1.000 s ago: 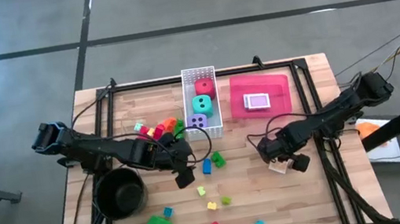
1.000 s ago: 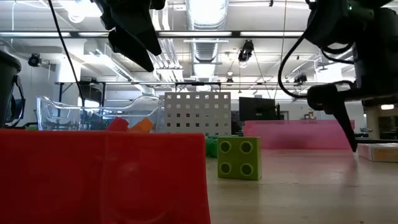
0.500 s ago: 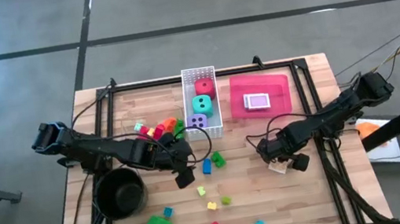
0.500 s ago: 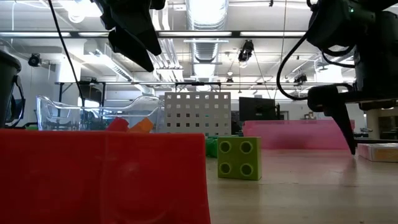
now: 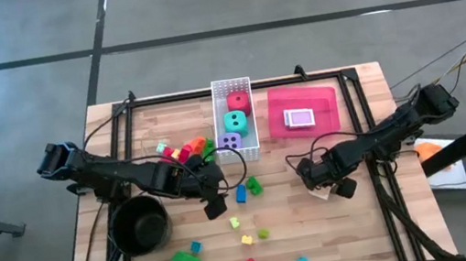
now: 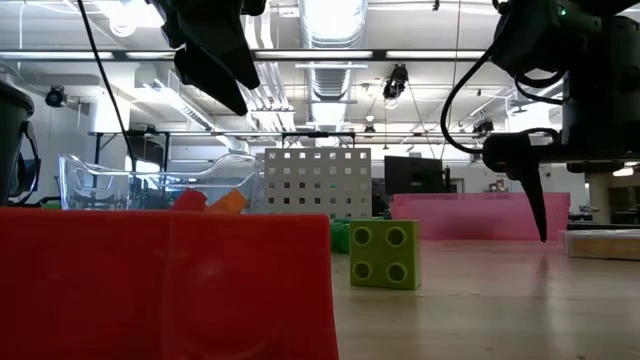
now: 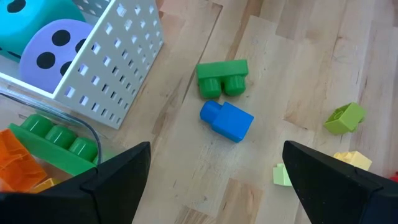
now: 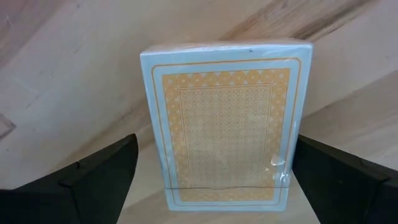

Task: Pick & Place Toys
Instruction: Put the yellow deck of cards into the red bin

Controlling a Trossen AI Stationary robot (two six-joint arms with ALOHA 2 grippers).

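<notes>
A: Right of centre in the high view, the right hand [image 5: 327, 182] hangs over the surface [image 5: 359, 232], fingers spread wide around nothing, straddling a card pack [image 8: 225, 121]. The left hand [image 5: 215, 196], centre frame, waits, equally spread.

B: Handling?

A: Probably light, stiff, and slick in its wrap; take it across the long edges. Orange patterned back, pale blue border, lying flat.
</notes>
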